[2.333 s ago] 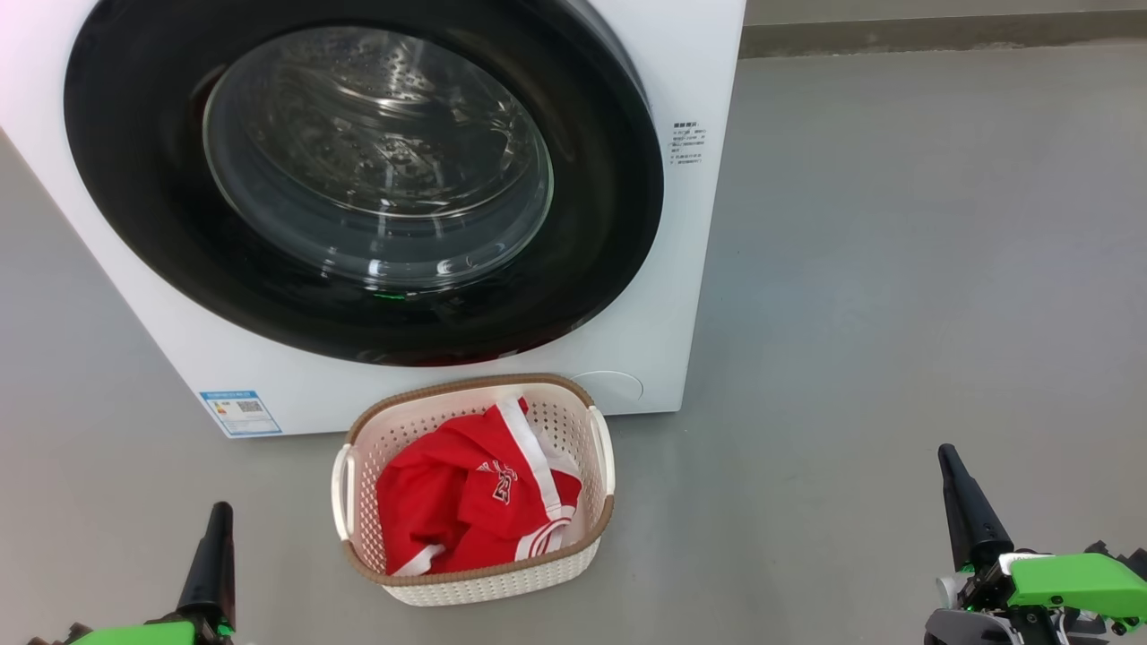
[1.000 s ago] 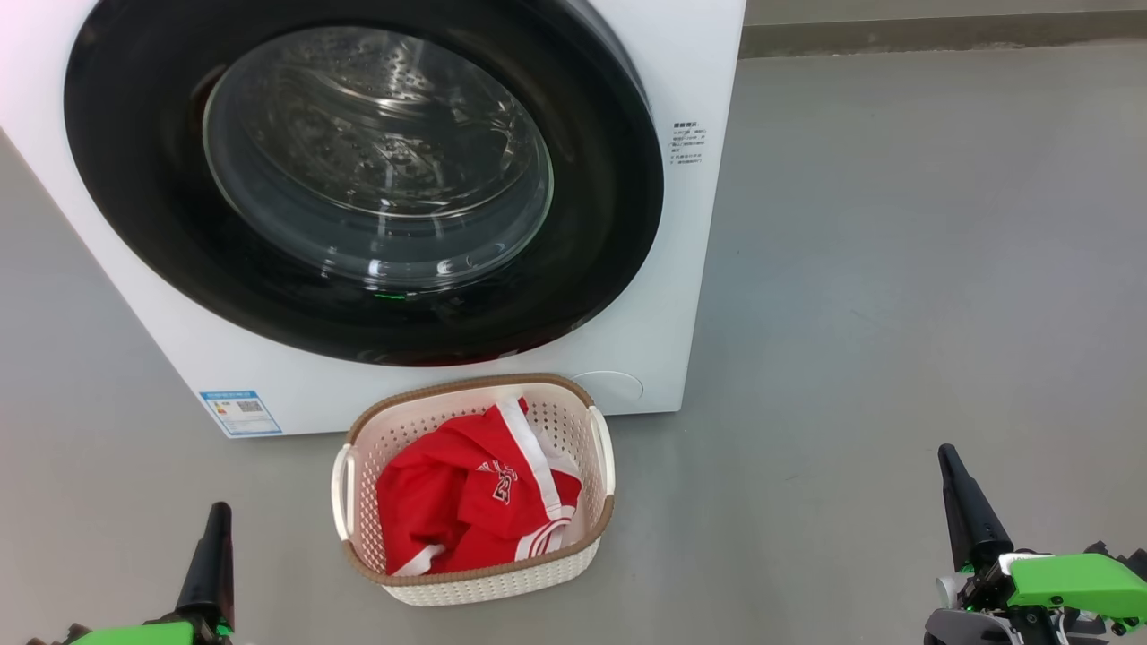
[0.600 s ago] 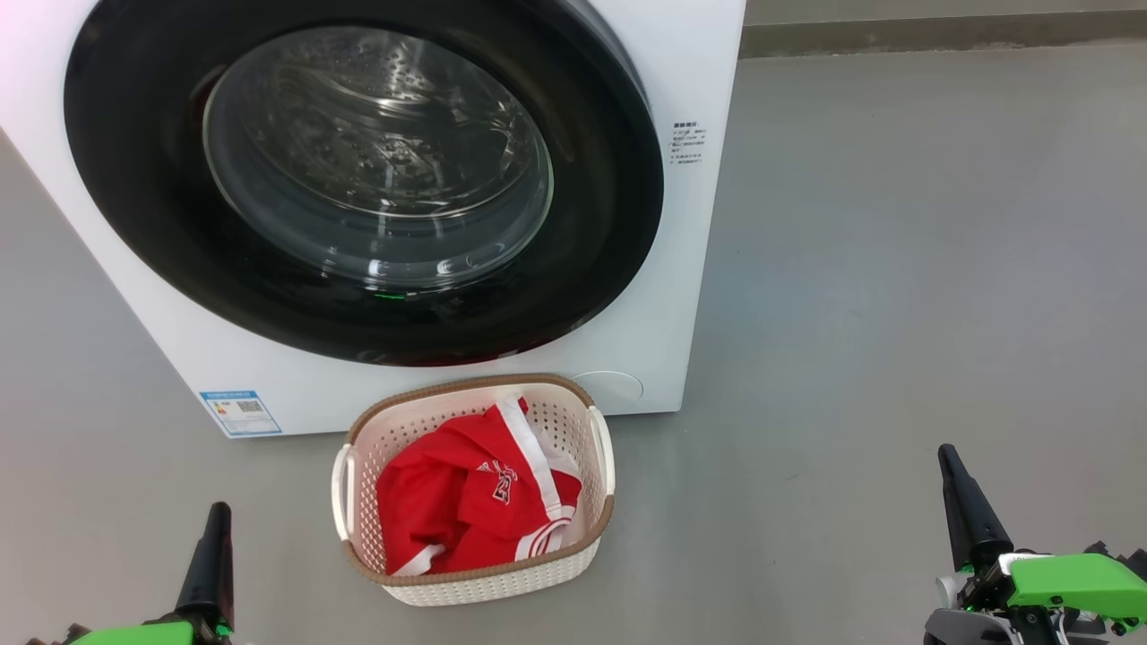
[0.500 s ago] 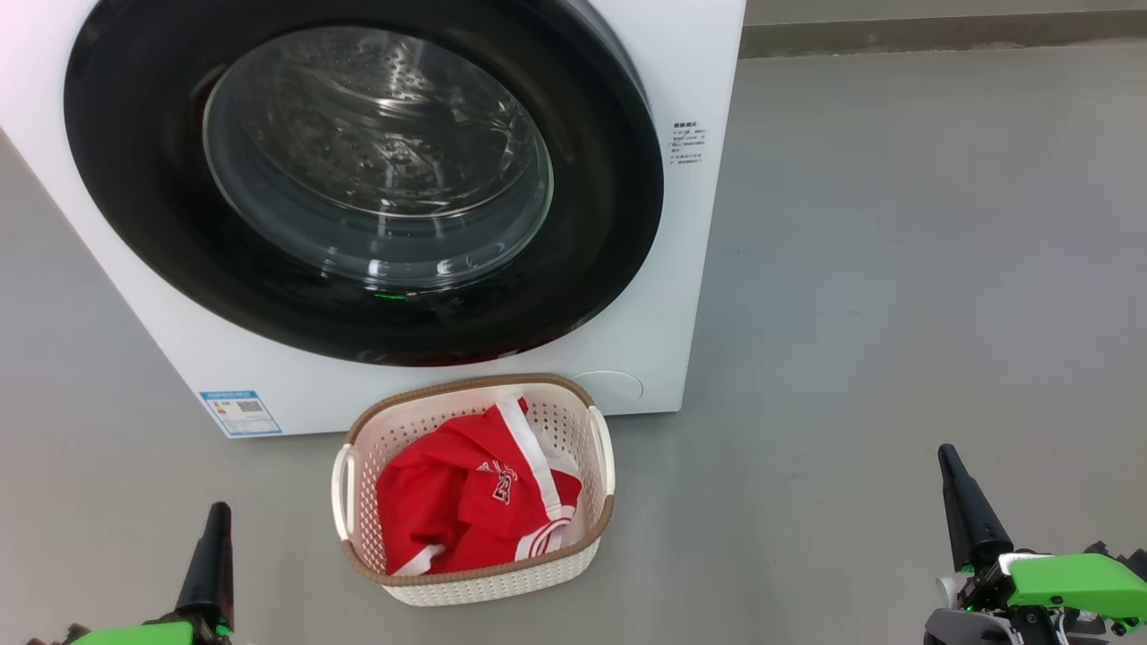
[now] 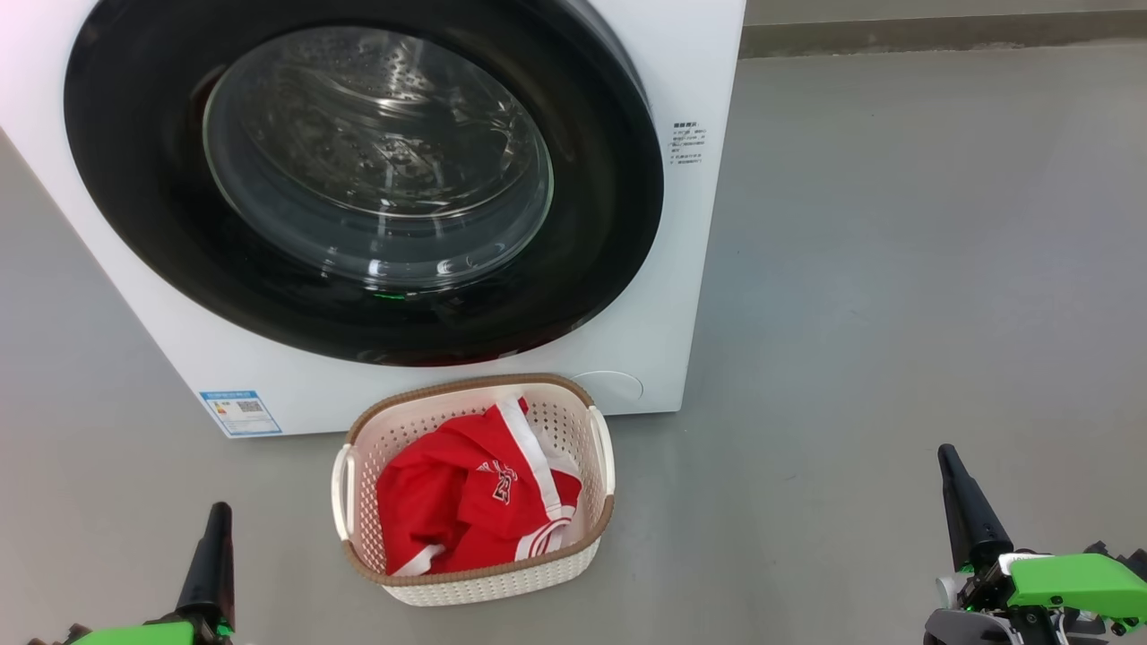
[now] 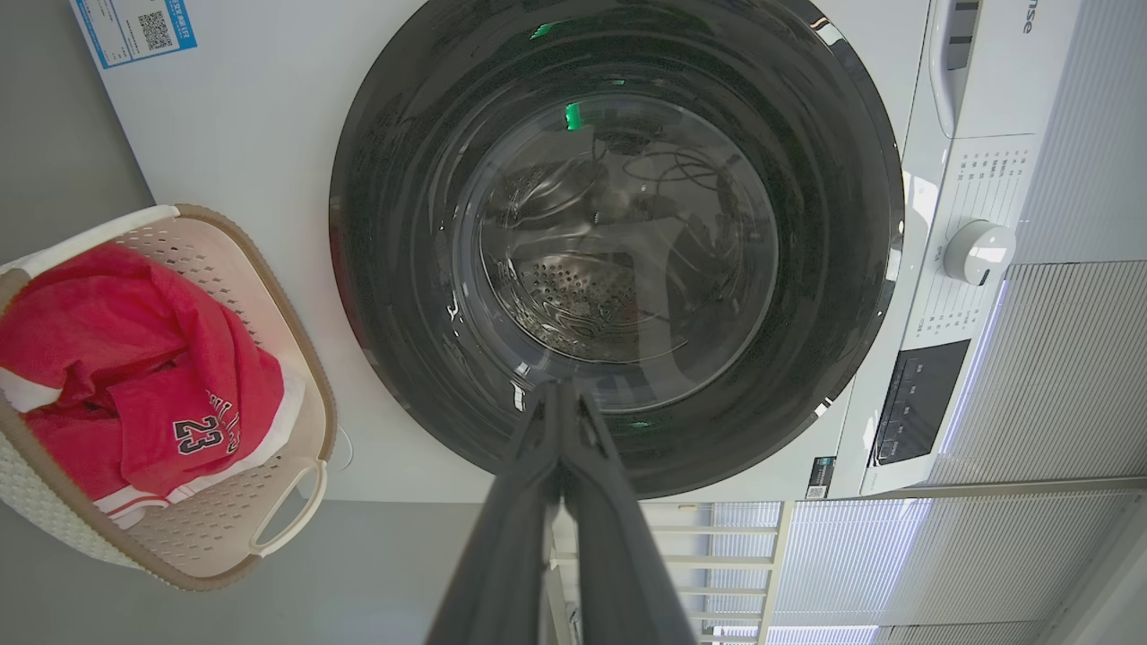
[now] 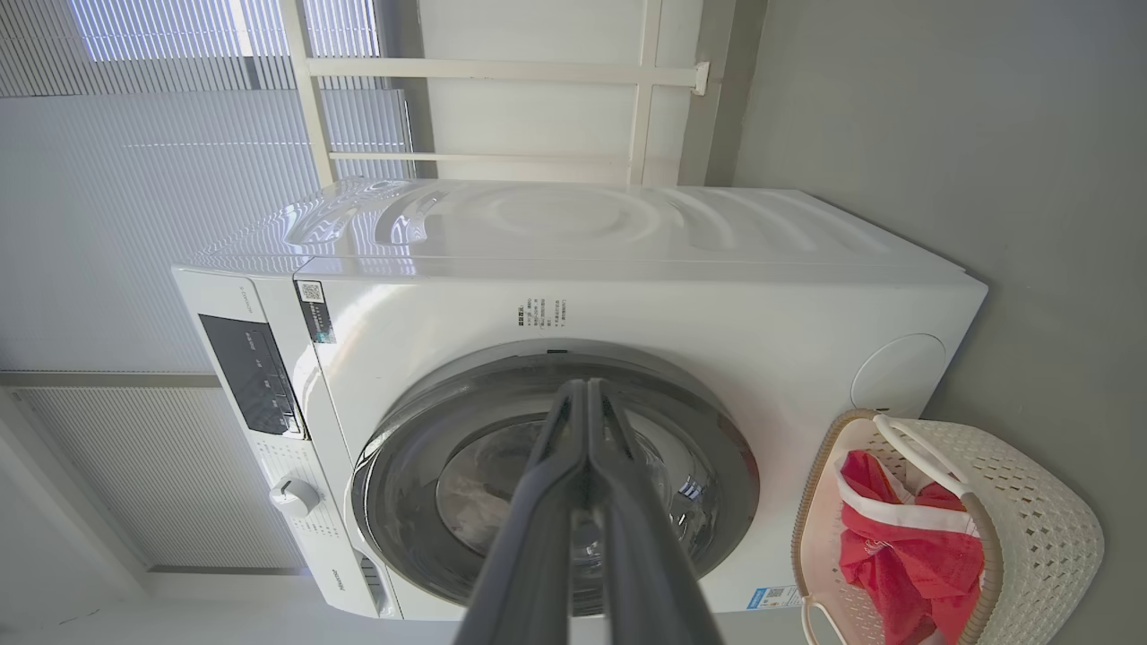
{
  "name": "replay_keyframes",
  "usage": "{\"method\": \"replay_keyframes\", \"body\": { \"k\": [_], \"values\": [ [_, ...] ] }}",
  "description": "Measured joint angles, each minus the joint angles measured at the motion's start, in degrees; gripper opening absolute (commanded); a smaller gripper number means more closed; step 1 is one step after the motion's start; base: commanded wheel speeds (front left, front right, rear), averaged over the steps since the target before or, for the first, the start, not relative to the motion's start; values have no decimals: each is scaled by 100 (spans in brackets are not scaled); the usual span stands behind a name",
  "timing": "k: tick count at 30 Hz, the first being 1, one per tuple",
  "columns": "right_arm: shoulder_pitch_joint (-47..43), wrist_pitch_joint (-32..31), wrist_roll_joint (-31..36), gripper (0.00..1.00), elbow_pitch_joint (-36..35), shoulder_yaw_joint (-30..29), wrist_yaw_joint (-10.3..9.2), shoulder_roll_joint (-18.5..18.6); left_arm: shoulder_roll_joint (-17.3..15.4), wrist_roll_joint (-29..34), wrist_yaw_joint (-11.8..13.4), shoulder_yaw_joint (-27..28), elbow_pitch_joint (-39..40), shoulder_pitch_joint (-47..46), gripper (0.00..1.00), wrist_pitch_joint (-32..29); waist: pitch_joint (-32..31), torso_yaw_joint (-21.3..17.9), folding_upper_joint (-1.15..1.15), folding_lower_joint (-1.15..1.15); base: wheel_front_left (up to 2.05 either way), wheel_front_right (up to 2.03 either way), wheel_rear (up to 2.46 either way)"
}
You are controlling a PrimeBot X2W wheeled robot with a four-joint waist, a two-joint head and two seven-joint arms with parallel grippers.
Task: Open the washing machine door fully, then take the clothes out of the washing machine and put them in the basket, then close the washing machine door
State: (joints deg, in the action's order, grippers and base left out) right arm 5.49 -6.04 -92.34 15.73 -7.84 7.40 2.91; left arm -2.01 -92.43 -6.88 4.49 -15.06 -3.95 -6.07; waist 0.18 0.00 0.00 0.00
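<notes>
Both pairs of long dark fingers are pressing flat together with nothing between them. The left gripper (image 5: 218, 515) is hovering low over the plain grey floor (image 5: 896, 269), off to one side of the basket. The right gripper (image 5: 945, 457) is hovering well apart on the other side. Neither is touching anything.

Between them, the small cream perforated plastic basket with the brown woven-look rim (image 5: 466, 383) is sitting on the floor just in front of the machine. It is holding the clothes (image 5: 448, 502), a crumpled red heap with white trim.

Behind it, the large white front-loading washing machine (image 5: 690, 269) is standing with its big round door (image 5: 134, 197), a glossy black frame around clear glass, lying flush against the front. Through the glass the perforated steel drum (image 6: 573, 296) is showing no fabric.

To my eye the job is looking finished: laundry out, door shut, arms drawn back. I can see nothing left to do.

Counting: two grippers, one machine, one door, one basket. In the heap I am making out one red jersey marked 23, some white cloth under it and some striped red fabric. How many separate garments that makes I cannot tell.
</notes>
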Motion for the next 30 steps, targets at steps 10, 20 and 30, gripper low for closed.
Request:
{"method": "replay_keyframes", "body": {
  "k": [10,20,30],
  "values": [
    [0,0,0,0,0,-1,0,-1,0,0,0,2,0,0,0,-1,0,0,0,0,0,0,0],
    [0,0,0,0,0,-2,0,-3,1,1,0,5,0,0,0,-9,0,0,0,0,0,0,0],
    [0,0,0,0,0,-2,0,-7,1,1,0,8,0,0,0,-10,0,0,0,0,0,0,0]
  ]
}}
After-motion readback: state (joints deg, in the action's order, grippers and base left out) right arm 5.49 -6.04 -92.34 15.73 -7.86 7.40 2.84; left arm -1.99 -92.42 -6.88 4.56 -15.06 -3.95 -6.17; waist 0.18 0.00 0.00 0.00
